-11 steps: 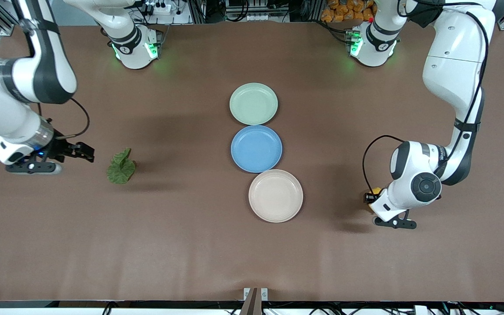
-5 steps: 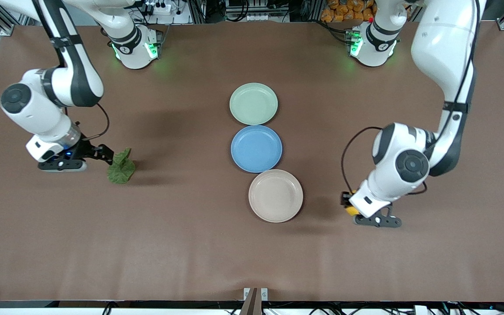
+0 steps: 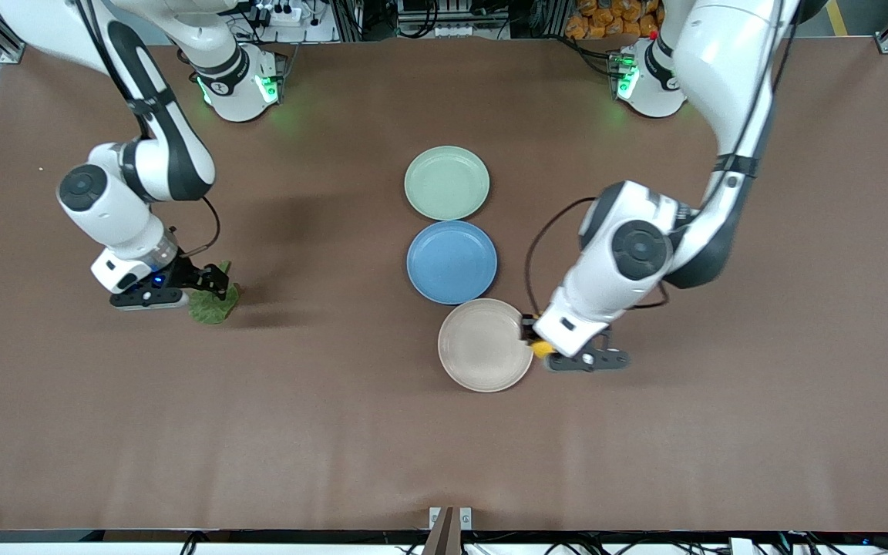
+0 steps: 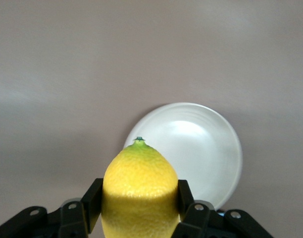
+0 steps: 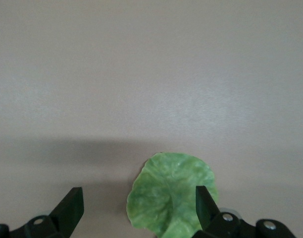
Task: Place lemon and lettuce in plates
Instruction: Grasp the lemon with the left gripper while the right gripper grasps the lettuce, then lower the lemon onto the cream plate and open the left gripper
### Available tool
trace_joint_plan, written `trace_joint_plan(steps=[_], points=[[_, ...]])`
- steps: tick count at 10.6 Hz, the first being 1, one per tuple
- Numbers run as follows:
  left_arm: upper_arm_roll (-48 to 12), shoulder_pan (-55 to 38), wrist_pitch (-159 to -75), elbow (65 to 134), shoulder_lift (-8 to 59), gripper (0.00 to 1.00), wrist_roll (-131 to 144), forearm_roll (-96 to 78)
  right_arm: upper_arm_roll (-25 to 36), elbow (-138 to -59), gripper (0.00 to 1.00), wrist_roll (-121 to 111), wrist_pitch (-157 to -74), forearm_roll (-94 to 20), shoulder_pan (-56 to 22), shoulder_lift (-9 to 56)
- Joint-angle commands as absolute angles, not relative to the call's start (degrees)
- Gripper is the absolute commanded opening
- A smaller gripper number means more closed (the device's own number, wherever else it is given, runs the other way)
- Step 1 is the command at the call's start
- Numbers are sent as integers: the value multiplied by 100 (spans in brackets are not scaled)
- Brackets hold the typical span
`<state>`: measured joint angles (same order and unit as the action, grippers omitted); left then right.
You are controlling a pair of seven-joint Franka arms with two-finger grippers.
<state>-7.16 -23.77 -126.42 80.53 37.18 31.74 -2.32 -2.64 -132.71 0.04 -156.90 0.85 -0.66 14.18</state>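
Note:
My left gripper [image 3: 534, 341] is shut on the yellow lemon [image 3: 542, 348] and holds it over the edge of the beige-pink plate [image 3: 479, 351]. In the left wrist view the lemon [image 4: 139, 191] sits between the fingers, with the plate [image 4: 201, 148] under it. My right gripper [image 3: 213, 284] is open, low over the crinkled green lettuce [image 3: 215, 308]. In the right wrist view the lettuce [image 5: 171, 193] lies between the open fingers, closer to one of them. The mint green plate [image 3: 446, 183] lies nearest the robots' bases.
A blue plate [image 3: 452, 261] lies between the mint green plate and the beige-pink plate, all in a row at the table's middle. The brown table [image 3: 336, 432] is bare elsewhere.
My left gripper has carried the lemon from the left arm's end of the table to the beige-pink plate's edge. My right gripper has moved over the lettuce.

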Motion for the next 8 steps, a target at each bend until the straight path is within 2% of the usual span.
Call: trace_joint_plan(steps=[1, 6, 7, 8], points=[[-668, -2696, -12928, 7743, 4165, 0, 3645, -413, -264, -13316, 100, -26, -15838, 44, -70, 1538], [-598, -3015, -13244, 7752, 4859, 0, 3971, -369, -220, -13298, 100, -44, -15838, 105, -9, 2169], [-598, -3015, -13245, 7752, 4904, 6, 3981, -360, -150, -13272, 100, -44, -15847, 105, -17, 2319], [-572, -3015, -13245, 7761, 4869, 32, 3938, -317, -123, -13271, 100, -44, -15847, 123, -18, 2338]])
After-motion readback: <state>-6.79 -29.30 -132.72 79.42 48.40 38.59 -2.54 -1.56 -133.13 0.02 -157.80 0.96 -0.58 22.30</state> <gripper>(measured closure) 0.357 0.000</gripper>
